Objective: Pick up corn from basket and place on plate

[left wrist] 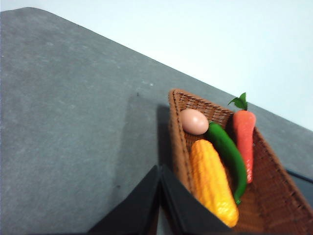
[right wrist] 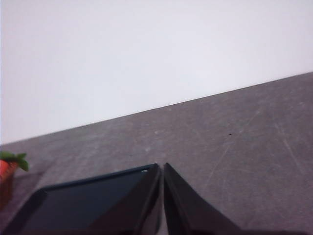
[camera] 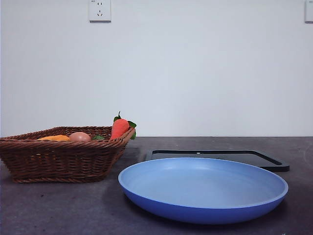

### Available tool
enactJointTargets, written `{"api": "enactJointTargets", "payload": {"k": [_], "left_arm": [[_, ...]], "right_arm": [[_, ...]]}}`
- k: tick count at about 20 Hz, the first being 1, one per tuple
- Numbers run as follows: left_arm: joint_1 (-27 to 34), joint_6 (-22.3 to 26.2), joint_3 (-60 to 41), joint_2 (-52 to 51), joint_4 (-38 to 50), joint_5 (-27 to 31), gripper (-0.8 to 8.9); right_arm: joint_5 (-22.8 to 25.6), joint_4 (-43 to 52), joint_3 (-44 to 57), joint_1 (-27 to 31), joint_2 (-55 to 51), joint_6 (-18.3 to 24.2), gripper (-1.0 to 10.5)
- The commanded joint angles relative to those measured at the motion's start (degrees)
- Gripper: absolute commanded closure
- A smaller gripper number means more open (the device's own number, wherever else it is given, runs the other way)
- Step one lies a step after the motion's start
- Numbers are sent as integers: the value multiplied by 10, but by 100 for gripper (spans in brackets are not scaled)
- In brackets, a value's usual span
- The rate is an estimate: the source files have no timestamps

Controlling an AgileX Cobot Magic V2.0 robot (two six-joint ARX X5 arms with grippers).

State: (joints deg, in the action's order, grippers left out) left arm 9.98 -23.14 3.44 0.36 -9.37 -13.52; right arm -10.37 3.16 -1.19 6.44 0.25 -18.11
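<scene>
The corn (left wrist: pixel 212 181) lies in the dark wicker basket (left wrist: pixel 279 196), a glossy orange-yellow bumpy cob; in the front view only its top (camera: pixel 55 138) shows over the basket's rim (camera: pixel 58 159). The blue plate (camera: pixel 203 188) sits empty to the right of the basket, near the front. My left gripper (left wrist: pixel 161 169) is shut and hovers above the table just outside the basket's rim, close to the corn. My right gripper (right wrist: pixel 162 168) is shut and empty, short of the black tray. Neither arm shows in the front view.
Beside the corn in the basket lie a tan egg (left wrist: pixel 194 121), a green pepper (left wrist: pixel 229 154) and a red-orange carrot (left wrist: pixel 244 139) with green leaves. A flat black tray (camera: pixel 220 157) lies behind the plate. A wall stands behind the table.
</scene>
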Motion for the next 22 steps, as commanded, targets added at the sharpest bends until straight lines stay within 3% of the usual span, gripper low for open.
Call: {"api": "enactJointTargets", "payload": {"k": [1, 10, 17, 22], "left_arm": [[1, -6, 39, 4, -9, -6, 809], [1, 7, 144, 97, -67, -89, 809], [-3, 104, 244, 196, -165, -167, 809], [-25, 145, 300, 243, -230, -200, 809]], "right_arm": [[-1, -3, -29, 1, 0, -30, 945], [-12, -137, -166, 1, 57, 0, 945], [-105, -275, -270, 0, 156, 71, 945], [-156, -344, -334, -18, 226, 106, 945]]}}
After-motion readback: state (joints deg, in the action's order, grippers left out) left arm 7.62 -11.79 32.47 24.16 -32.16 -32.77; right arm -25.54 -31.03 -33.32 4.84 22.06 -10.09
